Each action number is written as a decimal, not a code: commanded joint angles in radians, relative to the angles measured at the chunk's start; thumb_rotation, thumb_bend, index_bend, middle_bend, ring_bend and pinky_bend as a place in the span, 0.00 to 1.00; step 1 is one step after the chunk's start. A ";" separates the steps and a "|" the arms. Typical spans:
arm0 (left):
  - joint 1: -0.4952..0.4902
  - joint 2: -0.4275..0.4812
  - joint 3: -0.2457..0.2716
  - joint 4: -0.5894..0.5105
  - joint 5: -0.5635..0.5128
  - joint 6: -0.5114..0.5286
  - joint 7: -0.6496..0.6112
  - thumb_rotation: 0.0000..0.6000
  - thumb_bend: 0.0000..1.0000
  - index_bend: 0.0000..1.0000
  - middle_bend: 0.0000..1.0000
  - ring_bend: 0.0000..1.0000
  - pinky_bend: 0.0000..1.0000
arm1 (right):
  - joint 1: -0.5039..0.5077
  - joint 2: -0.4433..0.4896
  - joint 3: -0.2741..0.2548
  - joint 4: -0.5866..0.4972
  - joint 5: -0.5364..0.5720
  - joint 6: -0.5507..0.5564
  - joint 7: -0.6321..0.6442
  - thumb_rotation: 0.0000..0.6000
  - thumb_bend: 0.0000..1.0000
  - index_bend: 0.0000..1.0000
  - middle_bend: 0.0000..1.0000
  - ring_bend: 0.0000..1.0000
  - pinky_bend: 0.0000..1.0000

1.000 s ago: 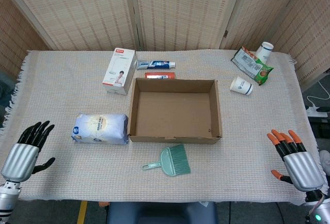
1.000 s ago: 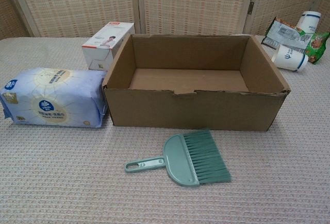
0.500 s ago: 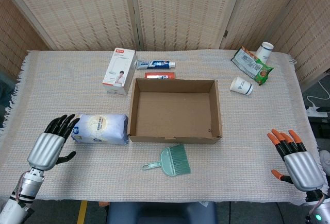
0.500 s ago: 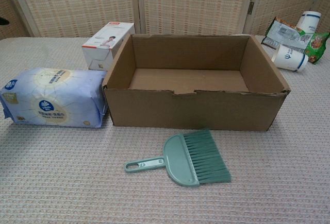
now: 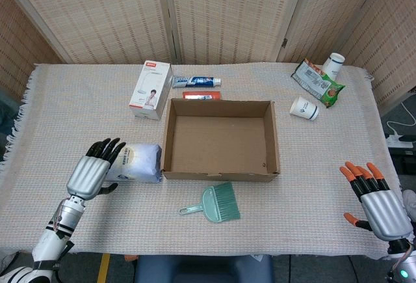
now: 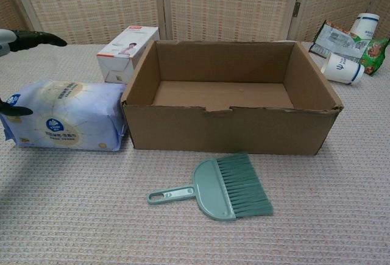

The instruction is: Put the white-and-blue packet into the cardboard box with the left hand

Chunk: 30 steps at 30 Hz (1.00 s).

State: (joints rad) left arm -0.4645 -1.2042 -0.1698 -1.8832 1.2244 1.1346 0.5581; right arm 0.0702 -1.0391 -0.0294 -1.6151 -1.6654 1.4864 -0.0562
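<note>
Packet is lying flat on the cloth, long axis running left-right, its right end sitting just beside the left wall of the box, possibly touching it. Left hand is hovering over the packet's left end, fingers spread wide, holding nothing; head view is showing the fingertips overlapping that end, but contact can't be confirmed. Chest view is catching only dark fingertips above the packet and one more at its left edge, so the hand looks to be straddling the end rather than gripping it. Right hand is resting well apart at the far right of the table, fingers apart, empty, and much further from the packet than the left. Judging from this, the grasp is not yet made and the task is only starting. Box is lying directly to the right of the packet, open top, walls standing higher than the packet, so the carry needs a lift first, then a short shift to the right over the wall. Gripping at one end may let the soft packet sag or swing. Small brush is lying in front of the box, out of that path.
</note>
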 commanded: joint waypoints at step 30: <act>-0.264 -0.117 0.009 0.208 -0.434 -0.178 0.185 1.00 0.18 0.00 0.00 0.00 0.09 | -0.002 0.005 0.012 0.001 0.011 0.013 0.002 1.00 0.00 0.06 0.03 0.00 0.00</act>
State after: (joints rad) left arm -0.7221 -1.3206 -0.1631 -1.6807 0.7972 0.9620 0.7425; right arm 0.0680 -1.0346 -0.0171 -1.6138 -1.6539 1.4994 -0.0539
